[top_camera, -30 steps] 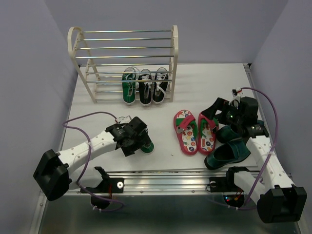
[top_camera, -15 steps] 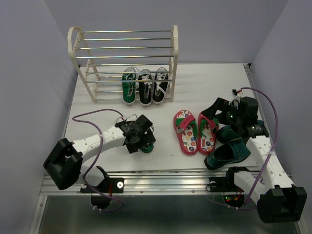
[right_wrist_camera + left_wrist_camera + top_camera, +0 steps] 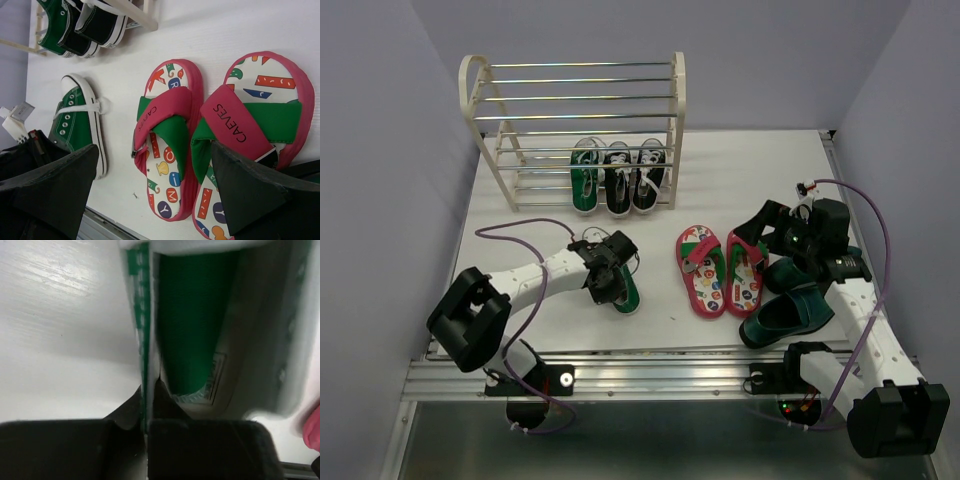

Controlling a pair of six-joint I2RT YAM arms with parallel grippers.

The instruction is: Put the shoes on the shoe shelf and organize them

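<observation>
We see the shelf point(image 3: 678, 100) standing at the far left corner of the surface point(image 3: 740, 170), with three sneakers point(image 3: 617, 178) side by side on its low bars. Our right gripper point(image 3: 757, 232) hangs near the right edge, spread wide and empty, above the loafers point(image 3: 790, 310) and just beside the flip-flops point(image 3: 720, 272), which lie together mid-surface. Toward the near left corner, our left gripper point(image 3: 148, 390) pinches the side wall of a lone green sneaker point(image 3: 190, 315), one finger inside and one outside. This sneaker is well apart from the shelf.
</observation>
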